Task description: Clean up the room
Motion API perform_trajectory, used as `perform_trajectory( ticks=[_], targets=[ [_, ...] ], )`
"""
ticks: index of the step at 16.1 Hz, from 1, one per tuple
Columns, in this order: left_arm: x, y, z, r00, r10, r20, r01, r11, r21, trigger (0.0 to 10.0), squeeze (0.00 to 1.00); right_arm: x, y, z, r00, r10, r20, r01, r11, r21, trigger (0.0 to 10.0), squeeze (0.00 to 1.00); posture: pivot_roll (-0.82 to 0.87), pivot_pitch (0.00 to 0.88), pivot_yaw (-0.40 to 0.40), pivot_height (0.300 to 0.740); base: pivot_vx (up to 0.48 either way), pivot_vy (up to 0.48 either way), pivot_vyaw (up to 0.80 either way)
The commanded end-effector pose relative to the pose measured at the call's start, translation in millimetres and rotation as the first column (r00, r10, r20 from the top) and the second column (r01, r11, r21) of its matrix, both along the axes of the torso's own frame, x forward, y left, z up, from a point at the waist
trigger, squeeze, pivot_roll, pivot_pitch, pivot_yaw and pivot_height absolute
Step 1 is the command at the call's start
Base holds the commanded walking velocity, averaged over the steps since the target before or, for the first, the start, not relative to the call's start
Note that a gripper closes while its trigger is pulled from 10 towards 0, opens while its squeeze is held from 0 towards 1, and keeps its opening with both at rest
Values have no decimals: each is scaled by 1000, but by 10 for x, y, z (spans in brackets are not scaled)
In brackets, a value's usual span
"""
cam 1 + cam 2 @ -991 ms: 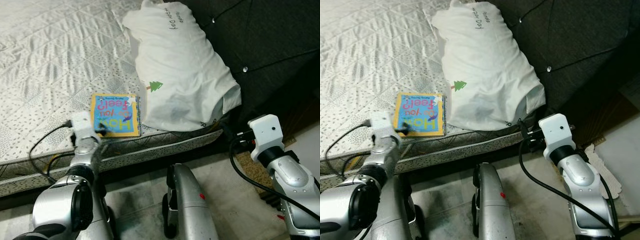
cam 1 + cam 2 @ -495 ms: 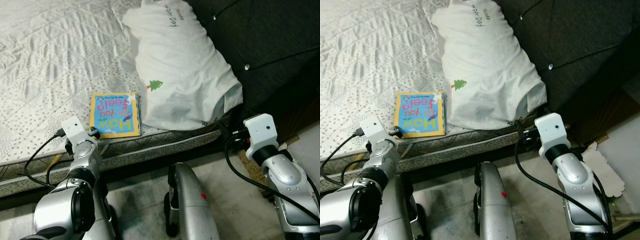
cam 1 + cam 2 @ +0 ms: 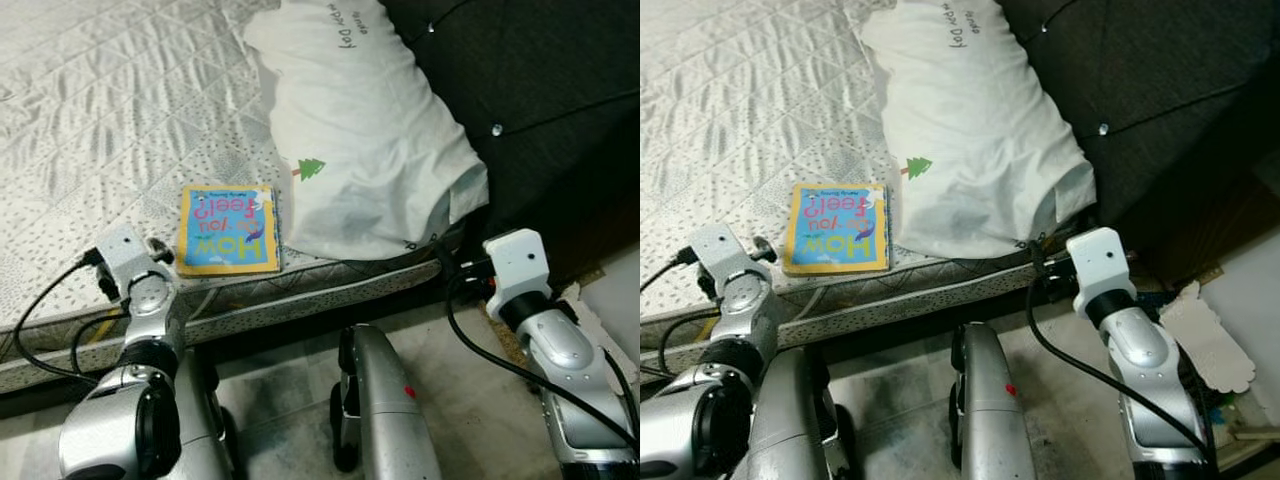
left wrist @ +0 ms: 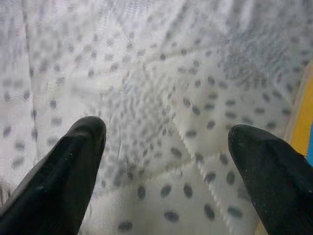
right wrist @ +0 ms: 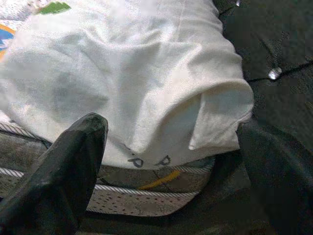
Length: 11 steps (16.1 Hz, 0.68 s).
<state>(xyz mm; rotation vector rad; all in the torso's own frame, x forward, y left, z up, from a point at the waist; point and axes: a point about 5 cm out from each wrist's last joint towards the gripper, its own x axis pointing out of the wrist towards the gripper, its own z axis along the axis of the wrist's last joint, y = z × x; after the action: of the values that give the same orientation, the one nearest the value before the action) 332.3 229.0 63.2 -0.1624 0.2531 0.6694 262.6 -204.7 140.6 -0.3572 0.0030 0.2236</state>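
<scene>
Left gripper [image 4: 166, 166], fingers spread and empty, hovers over the dotted quilted mattress [image 3: 100, 120] just beside the book [image 3: 229, 229]; the book's yellow edge shows past one fingertip in the left wrist view. Compared with a second ago, when the left wrist sat at the book's near corner, the arm has drawn back toward the robot's left and now stands clear of the cover. The book has not moved. This suggests the grasp is not yet made, and the gripper is probably being re-aimed for another approach.

Right gripper [image 5: 171, 161], also open and holding nothing, points at the low end of the white pillow [image 3: 365, 130] by the mattress edge, having shifted only slightly.

The book lies flat near the mattress's front edge, its right side close against the pillow. The cover, upside down to the robot, reads "How do you feel?" in large letters on blue with a yellow border; a small line near its far edge is too fine to read. The pillow carries a small green tree print and dark lettering near its far end, partly legible as "Day". A dark tufted headboard [image 3: 540, 80] stands behind.
</scene>
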Motion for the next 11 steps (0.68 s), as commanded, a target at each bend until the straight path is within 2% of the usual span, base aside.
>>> perform_trajectory(
  ticks=[1, 2, 4, 7, 11],
  targets=[
    [-115, -13, -174, 998, 24, -66, -28, 998, -50, 10000, 0, 8, -12, -41, 1000, -10, -9, 10, 1000, 1, 10000, 0, -167, 197, -70, 566, 0, 0, 0],
    [-181, -9, -260, 994, 25, -104, -30, 998, -48, 10000, 0, 30, 16, -51, 1000, -7, -8, 7, 1000, 7, 10000, 0, -163, 196, -70, 566, 0, 0, 0],
    [-219, -50, -373, 984, -21, -178, 3, 995, -103, 10000, 0, 39, 43, -59, 1000, -1, -8, 1, 1000, 12, 10000, 0, -161, 195, -70, 566, 0, 0, 0],
    [-200, -77, -397, 972, -101, -211, 77, 990, -121, 10000, 0, 53, 35, -56, 1000, -3, -3, 4, 1000, 14, 10000, 0, -164, 192, -64, 566, 0, 0, 0],
    [-151, -89, -359, 969, -130, -210, 102, 985, -136, 10000, 0, 54, 24, -51, 1000, -15, 6, 15, 1000, 14, 10000, 0, -170, 191, -58, 566, 0, 0, 0]
  ],
)
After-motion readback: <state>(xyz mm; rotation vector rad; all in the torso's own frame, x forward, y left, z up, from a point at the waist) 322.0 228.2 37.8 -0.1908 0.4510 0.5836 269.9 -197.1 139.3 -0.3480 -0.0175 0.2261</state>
